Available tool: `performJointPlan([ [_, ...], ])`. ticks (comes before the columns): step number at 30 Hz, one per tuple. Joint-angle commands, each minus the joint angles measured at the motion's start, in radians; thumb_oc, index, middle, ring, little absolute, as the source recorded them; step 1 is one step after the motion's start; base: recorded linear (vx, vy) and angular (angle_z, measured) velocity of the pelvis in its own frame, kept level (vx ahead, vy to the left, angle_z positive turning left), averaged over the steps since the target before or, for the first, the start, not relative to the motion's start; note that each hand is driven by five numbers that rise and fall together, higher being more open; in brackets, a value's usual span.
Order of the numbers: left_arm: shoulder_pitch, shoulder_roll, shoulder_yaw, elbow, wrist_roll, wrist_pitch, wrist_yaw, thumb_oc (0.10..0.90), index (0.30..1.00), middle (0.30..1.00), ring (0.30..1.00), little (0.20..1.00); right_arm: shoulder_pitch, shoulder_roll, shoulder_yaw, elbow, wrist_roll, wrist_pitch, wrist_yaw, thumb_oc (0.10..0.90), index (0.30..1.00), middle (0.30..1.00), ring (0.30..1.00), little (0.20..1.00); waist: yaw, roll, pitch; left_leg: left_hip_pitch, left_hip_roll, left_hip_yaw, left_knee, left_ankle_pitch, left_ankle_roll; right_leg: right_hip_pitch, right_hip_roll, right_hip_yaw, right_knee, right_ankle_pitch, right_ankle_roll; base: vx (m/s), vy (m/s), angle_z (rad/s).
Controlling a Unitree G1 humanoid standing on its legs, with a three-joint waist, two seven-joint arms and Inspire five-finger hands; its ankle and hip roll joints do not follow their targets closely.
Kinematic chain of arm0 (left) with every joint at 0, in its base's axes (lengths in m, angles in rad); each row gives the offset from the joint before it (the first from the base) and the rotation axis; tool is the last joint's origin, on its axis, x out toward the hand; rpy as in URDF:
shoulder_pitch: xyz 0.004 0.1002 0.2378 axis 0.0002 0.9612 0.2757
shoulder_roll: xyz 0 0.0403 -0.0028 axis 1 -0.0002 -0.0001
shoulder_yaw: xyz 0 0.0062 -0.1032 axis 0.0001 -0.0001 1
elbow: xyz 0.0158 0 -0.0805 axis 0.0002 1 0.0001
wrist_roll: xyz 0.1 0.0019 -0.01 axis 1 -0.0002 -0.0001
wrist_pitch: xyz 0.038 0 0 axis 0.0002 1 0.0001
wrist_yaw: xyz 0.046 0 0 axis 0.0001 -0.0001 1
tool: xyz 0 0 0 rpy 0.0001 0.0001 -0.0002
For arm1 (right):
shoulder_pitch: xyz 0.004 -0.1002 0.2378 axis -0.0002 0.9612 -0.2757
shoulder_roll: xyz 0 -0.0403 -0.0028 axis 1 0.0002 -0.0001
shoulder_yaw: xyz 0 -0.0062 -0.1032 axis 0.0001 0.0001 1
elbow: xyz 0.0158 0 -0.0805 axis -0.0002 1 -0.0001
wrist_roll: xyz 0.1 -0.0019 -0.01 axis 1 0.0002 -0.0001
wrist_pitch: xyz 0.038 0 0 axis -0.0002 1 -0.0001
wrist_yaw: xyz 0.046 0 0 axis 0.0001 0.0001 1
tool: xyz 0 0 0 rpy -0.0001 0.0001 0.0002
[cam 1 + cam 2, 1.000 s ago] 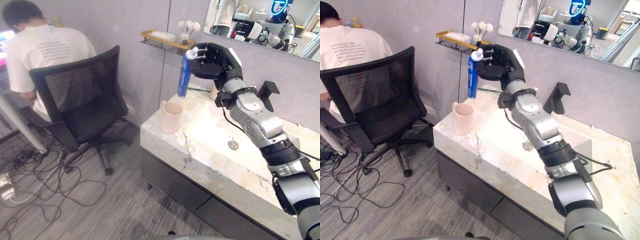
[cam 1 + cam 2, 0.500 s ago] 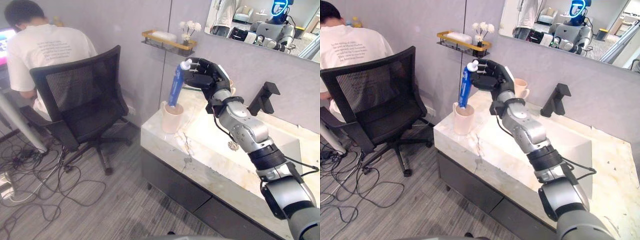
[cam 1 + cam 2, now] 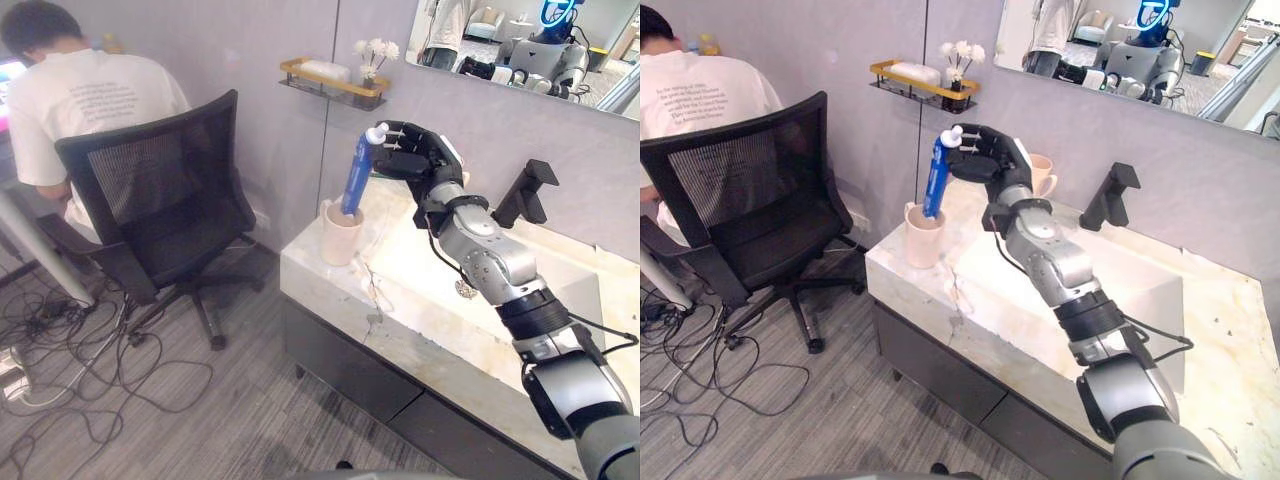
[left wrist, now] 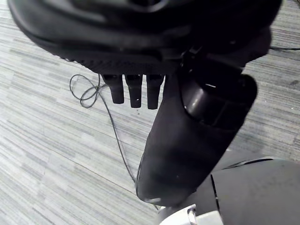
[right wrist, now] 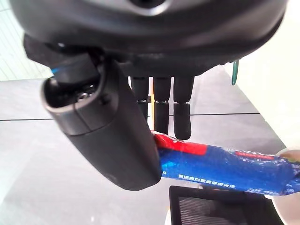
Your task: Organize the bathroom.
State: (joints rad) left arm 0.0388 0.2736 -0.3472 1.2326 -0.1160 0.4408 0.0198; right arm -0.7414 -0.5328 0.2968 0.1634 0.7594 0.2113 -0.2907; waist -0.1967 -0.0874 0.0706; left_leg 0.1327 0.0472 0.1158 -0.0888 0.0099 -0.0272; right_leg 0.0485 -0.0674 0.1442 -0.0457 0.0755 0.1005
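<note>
The right hand (image 3: 418,160) reaches in from about four o'clock toward the far left corner of the marble vanity counter (image 3: 400,345), its thumb and fingers (image 5: 182,119) pinching the top end of a blue toothpaste tube (image 3: 356,172) just under the white cap. The tube stands nearly upright, leaning slightly with the cap end toward one o'clock, and its lower end sits inside the pale pink cup (image 3: 340,232), which rests on the counter's corner at about nine o'clock from the sink basin (image 3: 470,275). In the right wrist view the tube (image 5: 225,171) runs from between the thumb and fingers toward the cup's rim (image 5: 288,154).

A second cup with a handle (image 3: 1042,173) stands against the wall behind the hand, and a black faucet (image 3: 524,190) rises at the back of the basin, at about three o'clock from the hand. On the wall at eleven o'clock from the hand hangs a gold-edged shelf (image 3: 330,85) with a small vase of white flowers (image 3: 372,55). A mirror (image 3: 520,50) spans the wall above the counter.

At nine o'clock from the counter stands a black mesh office chair (image 3: 160,215), and beyond it a person in a white T-shirt (image 3: 85,100) sits facing away.

The left hand (image 4: 187,136) hangs over grey plank flooring (image 4: 42,140), its fingers relaxed and holding nothing
</note>
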Motion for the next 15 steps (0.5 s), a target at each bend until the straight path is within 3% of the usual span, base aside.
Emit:
performJointPlan([
  [1, -0.059, -0.084, -0.047, 0.03, -0.077, -0.001, -0.027, 0.8, 0.9, 0.9, 0.9, 0.9, -0.153, 0.02, -0.133, 0.01, 0.003, -0.106, 0.002, 0.4, 0.3, 0.3, 0.3, 0.3, 0.029, 0.001, -0.036, -0.018, 0.009, 0.106, 0.191, -0.168, 0.058, -0.154, -0.023, 0.063, 0.123, 0.009, 0.084, 0.0, 0.0, 0.0],
  [15, -0.075, -0.083, -0.073, 0.033, -0.047, 0.01, -0.031, 0.8, 0.9, 0.9, 0.9, 0.9, -0.122, 0.083, -0.121, 0.0, 0.02, -0.119, 0.002, 0.4, 0.3, 0.3, 0.3, 0.3, 0.033, -0.003, -0.007, -0.052, 0.01, 0.102, 0.252, -0.186, 0.068, -0.169, -0.023, 0.054, 0.156, 0.0, 0.081, -0.01, 0.003, -0.02],
])
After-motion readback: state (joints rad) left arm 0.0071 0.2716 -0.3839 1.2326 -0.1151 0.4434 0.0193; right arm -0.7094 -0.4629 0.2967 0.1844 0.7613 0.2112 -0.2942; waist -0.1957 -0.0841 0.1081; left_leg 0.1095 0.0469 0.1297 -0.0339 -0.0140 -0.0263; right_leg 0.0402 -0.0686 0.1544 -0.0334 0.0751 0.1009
